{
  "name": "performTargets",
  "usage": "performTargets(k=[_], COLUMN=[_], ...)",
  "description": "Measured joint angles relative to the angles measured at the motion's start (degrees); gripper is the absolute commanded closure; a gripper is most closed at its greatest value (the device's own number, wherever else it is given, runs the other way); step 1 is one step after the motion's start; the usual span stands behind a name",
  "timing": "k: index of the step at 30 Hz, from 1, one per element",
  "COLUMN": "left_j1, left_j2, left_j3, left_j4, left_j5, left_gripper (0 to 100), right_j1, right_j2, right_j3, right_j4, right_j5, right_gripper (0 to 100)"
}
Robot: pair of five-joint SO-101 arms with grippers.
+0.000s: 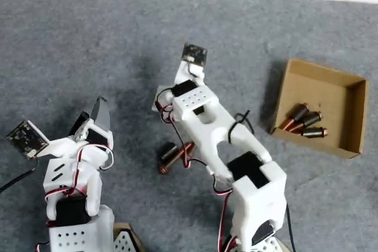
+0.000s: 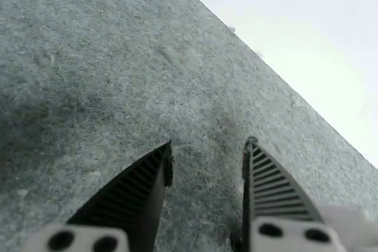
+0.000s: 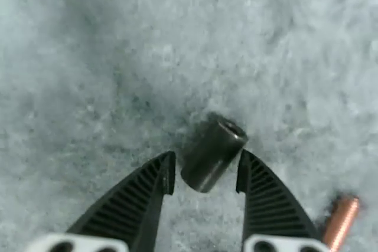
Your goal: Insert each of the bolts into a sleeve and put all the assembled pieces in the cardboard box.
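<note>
Sleeve point(image 3: 211, 154) lies on the worktop point(image 1: 88, 39) between the right jaws, which are spread. A copper bolt point(image 3: 341, 219) nearby is cut off at the view's edge. Cardboard box point(image 1: 322, 70) sits at 3 o'clock. Left jaws are spread too.

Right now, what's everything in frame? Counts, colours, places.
cardboard box: 1, brown, right side of the table in the high view.
assembled pieces: 3, dark sleeves on copper bolts, inside the box.
loose sleeves: 2, black, on the mat, one between the right gripper's fingers, one left of the right arm.
loose bolt: 1, copper, on the mat beside the second sleeve.
mat: 1, grey, covering the table.
left gripper: 1, black fingers, open over bare mat.
right gripper: 1, black fingers, open, straddling a sleeve.
</note>
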Motion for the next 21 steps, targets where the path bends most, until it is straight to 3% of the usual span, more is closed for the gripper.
performTargets(k=[21], left_j1=[0.2], left_j2=[0.0], left_j3=[0.0], left_j4=[0.0], left_j5=[0.0], left_gripper=[81], right_j1=[0.2], right_j2=[7.8], right_j3=[-2.2], right_j4=[0.4], right_j5=[-0.4], right_gripper=[84.7])
